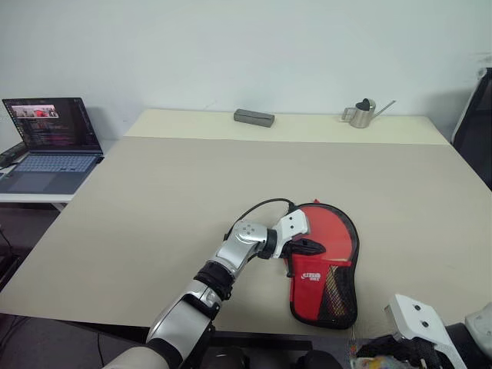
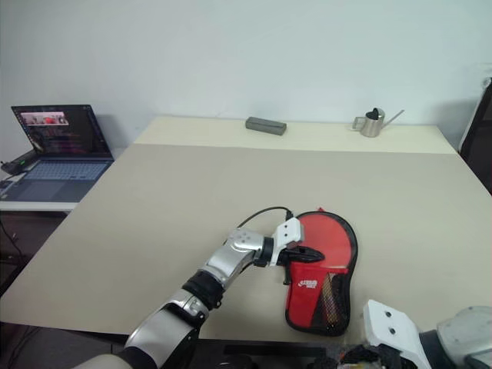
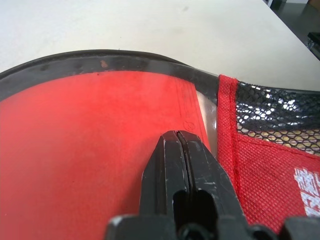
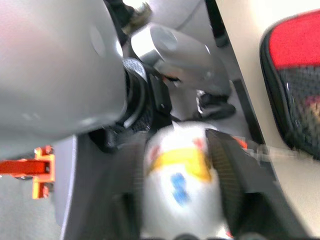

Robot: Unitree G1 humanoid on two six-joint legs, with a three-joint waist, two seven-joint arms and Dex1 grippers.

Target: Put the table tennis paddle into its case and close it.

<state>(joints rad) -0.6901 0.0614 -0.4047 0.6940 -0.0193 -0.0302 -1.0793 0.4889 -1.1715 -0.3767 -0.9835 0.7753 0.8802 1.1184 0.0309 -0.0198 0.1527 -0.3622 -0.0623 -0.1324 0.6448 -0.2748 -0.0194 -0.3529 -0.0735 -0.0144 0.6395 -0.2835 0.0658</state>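
On the bench (image 1: 154,200) we see the red case (image 1: 327,296) lying near the front edge, right of centre, with the paddle (image 1: 334,234) tucked inside, its red face showing. Our left hand (image 3: 184,150) rests on that face, fingers pressed together. Our right hand (image 4: 180,150) sits below the bench's near edge, fingers around a white fluffy charm (image 4: 177,185).

White logo print on the red fabric of the case (image 1: 323,265), just left of the black mesh pocket: characters too small to read. Left wrist view shows part of the same white print at the frame edge, cut off and illegible. Laptop (image 1: 50,142) screen carries lines of text and a small picture, none legible. No other lettering, number or sign can be read
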